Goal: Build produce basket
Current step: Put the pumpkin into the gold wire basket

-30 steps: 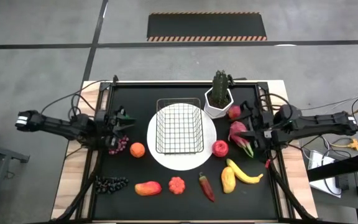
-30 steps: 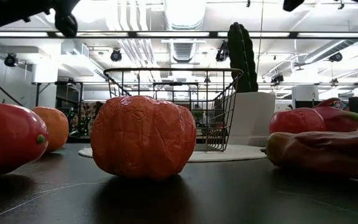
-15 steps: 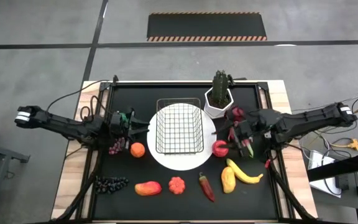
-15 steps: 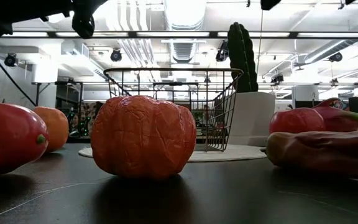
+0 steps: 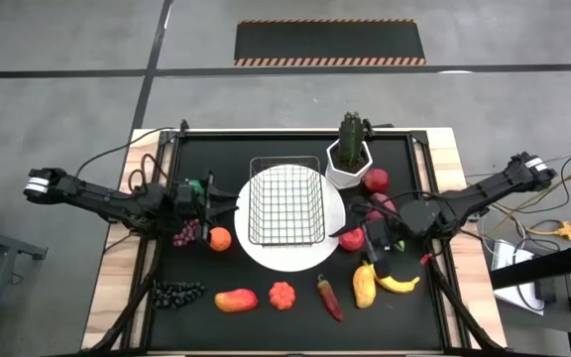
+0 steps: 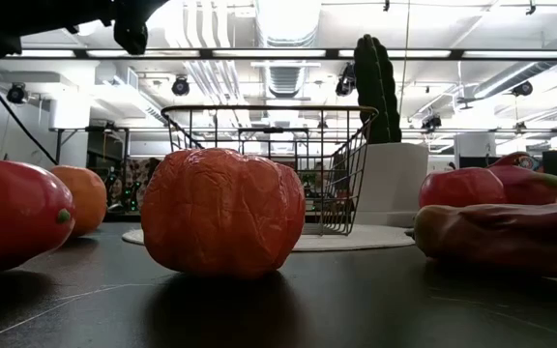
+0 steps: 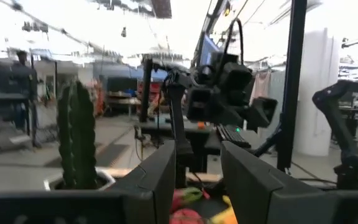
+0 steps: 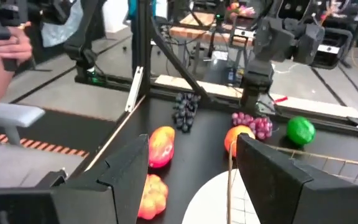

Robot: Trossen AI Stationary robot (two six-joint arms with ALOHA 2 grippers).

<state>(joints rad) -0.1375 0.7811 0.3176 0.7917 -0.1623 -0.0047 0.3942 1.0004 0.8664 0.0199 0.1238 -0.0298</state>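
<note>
The wire basket (image 5: 285, 203) stands on a round white plate (image 5: 285, 262) in mid-table. My left gripper (image 5: 228, 203) hovers open just left of the basket, above the orange (image 5: 219, 238) and purple grapes (image 5: 186, 234), with a green piece (image 5: 206, 184) beside it. My right gripper (image 5: 373, 236) is open and empty over the red apple (image 5: 349, 238), right of the plate; its arm covers most of the pink dragonfruit (image 5: 378, 204). The right wrist view looks across at the orange (image 8: 237, 138), green piece (image 8: 300, 130) and dark grapes (image 8: 184, 109).
Along the near edge lie dark grapes (image 5: 176, 292), a mango (image 5: 236, 299), a ribbed red fruit (image 5: 283, 295), a chili (image 5: 330, 298), a yellow-orange fruit (image 5: 363, 286) and a banana (image 5: 397, 282). A cactus pot (image 5: 348, 164) and second apple (image 5: 375, 179) stand behind the basket's right.
My left gripper has moved toward the table's right, closer to the basket. My right gripper has swung from over the dragonfruit toward the left and the near edge, ending above the apple, while its arm has turned. No fruit has moved.
</note>
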